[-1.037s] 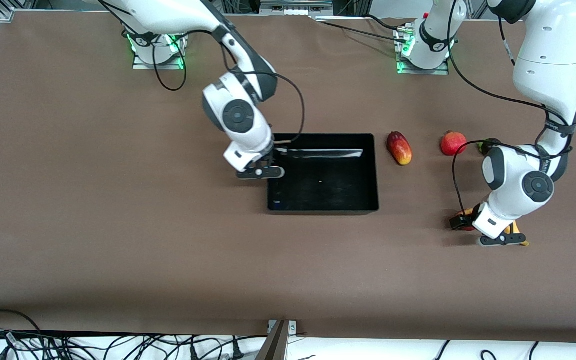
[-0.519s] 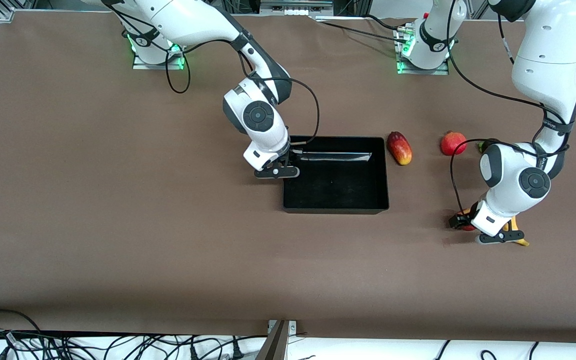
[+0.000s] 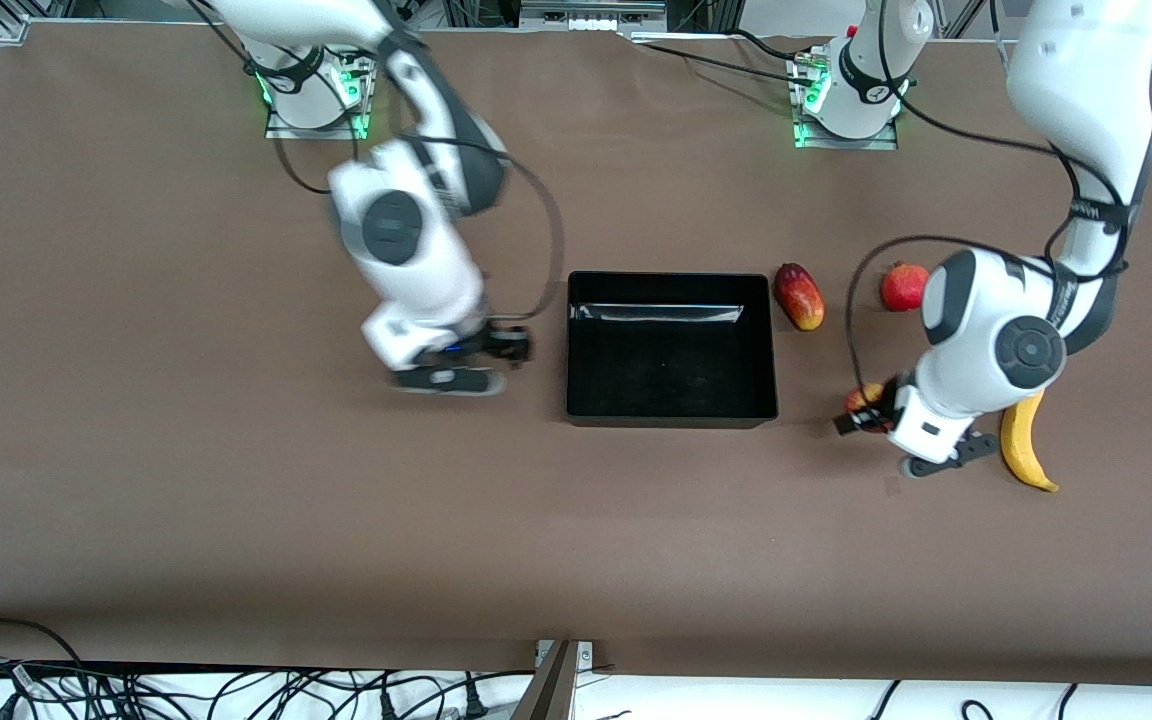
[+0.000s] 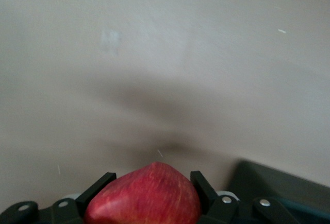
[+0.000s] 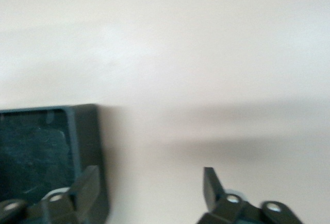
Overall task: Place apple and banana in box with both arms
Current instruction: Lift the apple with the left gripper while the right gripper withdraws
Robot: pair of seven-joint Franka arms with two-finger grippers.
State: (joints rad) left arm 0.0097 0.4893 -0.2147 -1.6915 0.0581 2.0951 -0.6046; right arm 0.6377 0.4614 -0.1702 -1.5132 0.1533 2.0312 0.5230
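Left tool (image 4: 148,193) clamped on the apple (image 4: 144,195), up over the counter (image 3: 136,480) at 3 o'clock from the box (image 3: 671,415), banana (image 3: 1023,448) lying at the tool's 3 o'clock. Right tool (image 5: 149,188) spread wide, gripping nothing, over bare counter at 9 o'clock from the box.

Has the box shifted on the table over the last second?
Yes. The box slid toward the left arm's end, closing most of its gap to the oval red-yellow fruit, which stayed put.
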